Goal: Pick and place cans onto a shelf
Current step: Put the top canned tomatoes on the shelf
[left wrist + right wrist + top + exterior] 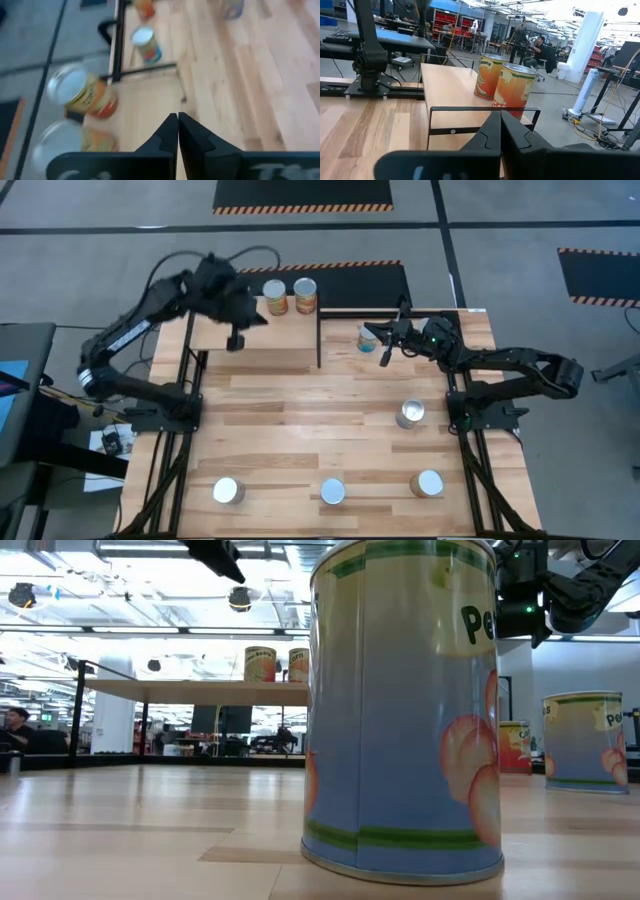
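Two orange tin cans (290,297) stand on the raised light-wood shelf (255,345); the left gripper (236,340) hangs above it, pressed together; the right gripper (386,356), near a blue can (369,338), is pressed together too.

Two orange cans (290,297) upright on shelf (270,335).

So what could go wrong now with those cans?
The right end effector is well above the blue can; a move down might knock it over. The left end effector hangs over the shelf, near the two orange cans by its edge; it might bump them off.
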